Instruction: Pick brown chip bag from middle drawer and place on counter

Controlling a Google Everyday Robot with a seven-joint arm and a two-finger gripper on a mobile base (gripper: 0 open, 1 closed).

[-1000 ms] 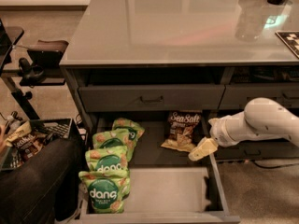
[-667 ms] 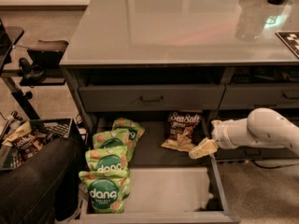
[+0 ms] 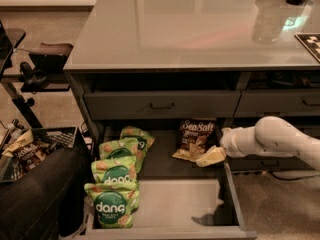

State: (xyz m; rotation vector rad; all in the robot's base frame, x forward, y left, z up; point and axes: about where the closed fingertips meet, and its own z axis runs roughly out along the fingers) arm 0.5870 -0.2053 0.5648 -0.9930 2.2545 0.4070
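The brown chip bag (image 3: 195,138) with white "Sea Salt" lettering leans at the back right of the open middle drawer (image 3: 175,209). My gripper (image 3: 211,157) hangs at the end of the white arm coming in from the right. It sits just right of and below the bag, over the drawer's right rear corner, close to the bag's lower edge. The counter (image 3: 190,29) spreads wide above the drawers, glossy and reflective.
Several green "dang" bags (image 3: 117,184) lie stacked along the drawer's left side. A shut grey drawer front with a black handle (image 3: 162,105) is above. A dark bin (image 3: 35,194) and a rack with snacks stand at left. A checkered board (image 3: 310,43) lies on the counter's right.
The arm has drawn slightly lower and to the left. The gripper stays by the bag's lower right. The bag has not moved.
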